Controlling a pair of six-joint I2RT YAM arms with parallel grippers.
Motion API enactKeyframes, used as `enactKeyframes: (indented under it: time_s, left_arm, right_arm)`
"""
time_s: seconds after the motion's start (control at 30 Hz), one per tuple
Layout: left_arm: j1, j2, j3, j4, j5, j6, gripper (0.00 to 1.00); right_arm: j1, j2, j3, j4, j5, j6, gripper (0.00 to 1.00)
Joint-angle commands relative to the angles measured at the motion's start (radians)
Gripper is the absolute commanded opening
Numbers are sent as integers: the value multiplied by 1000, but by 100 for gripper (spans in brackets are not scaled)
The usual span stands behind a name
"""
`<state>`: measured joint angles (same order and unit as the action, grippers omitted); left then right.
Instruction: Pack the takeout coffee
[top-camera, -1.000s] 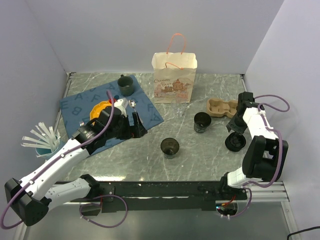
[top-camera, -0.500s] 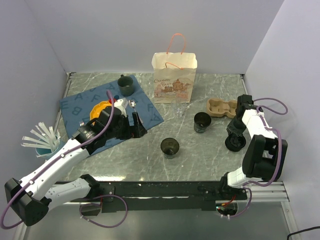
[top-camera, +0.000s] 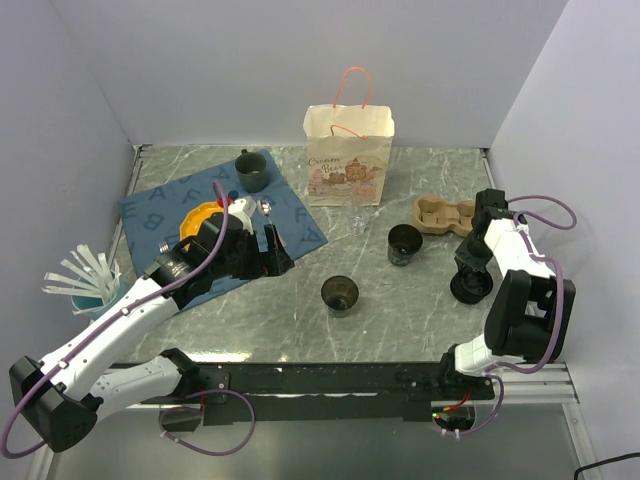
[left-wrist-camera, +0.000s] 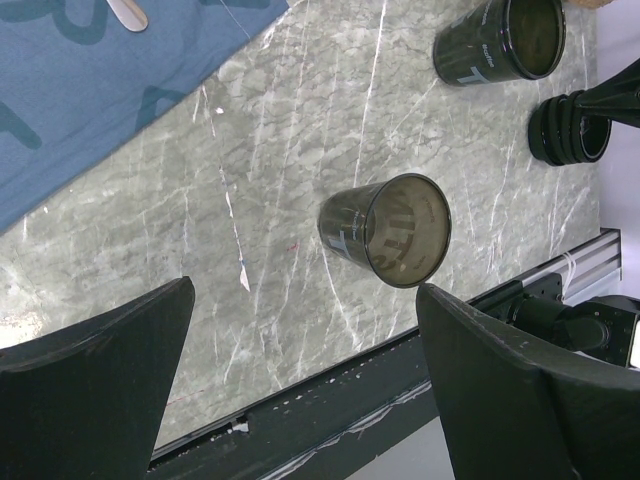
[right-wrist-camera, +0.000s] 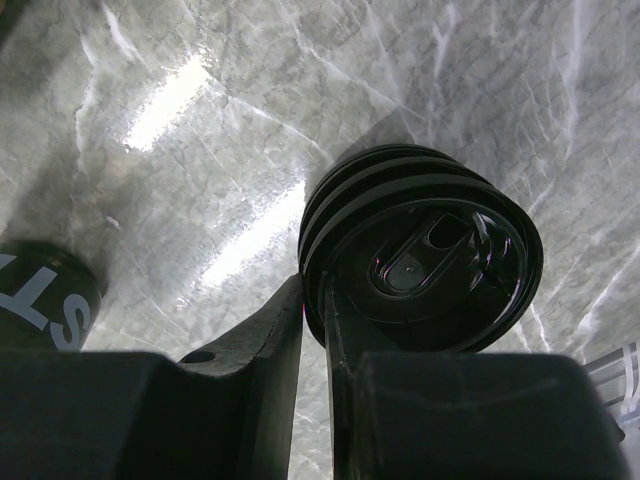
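1. Your right gripper (right-wrist-camera: 312, 290) has its fingers drawn almost together, with only a thin slit between them. The near rim of the stack of black lids (right-wrist-camera: 425, 255) sits in that slit, one finger outside the stack and the other over the top lid. It reads as a pinch on the rim, but I cannot tell whether it has one lid or several.
2. Lift slowly and straight up. The lids nest closely, so check at once whether a single lid comes free. If the whole stack rises, set it down and take the top rim alone.
3. The nearer open cup (top-camera: 404, 243) stands upright, apart from the stack and toward the middle of the table. Carry the lid level over its mouth and press evenly, because a tilted lid would probably tip so light a cup.
4. The second cup (top-camera: 339, 294) stands closer to the front edge, also without a lid. No cup sits in the pulp tray (top-camera: 445, 214) yet; it lies just behind the stack. The paper bag (top-camera: 348, 160) stands upright at the back.
5. Your left gripper (left-wrist-camera: 305, 288) hangs wide open beside the blue mat (top-camera: 295, 210), holding nothing. The second cup shows between its fingers, so use this gripper to steady a cup while you cap it.
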<state>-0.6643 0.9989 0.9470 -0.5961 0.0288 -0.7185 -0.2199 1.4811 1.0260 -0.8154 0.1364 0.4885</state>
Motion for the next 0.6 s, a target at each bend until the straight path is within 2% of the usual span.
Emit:
enactKeyframes:
  time_s: [0.0,0.37,0.57]
  left_arm:
    - [3,-8,12,12,-12,5,99]
    - [3,-11,9,15,-7,2,100]
    - [3,-25,25,9,-17,11,99]
  right_arm:
    - [-7,-59,36,-18,12,-2,20]
    - [-9,-91,28,-18,2,-8,20]
    - [-6,-130,112,-116,-4,-11,19]
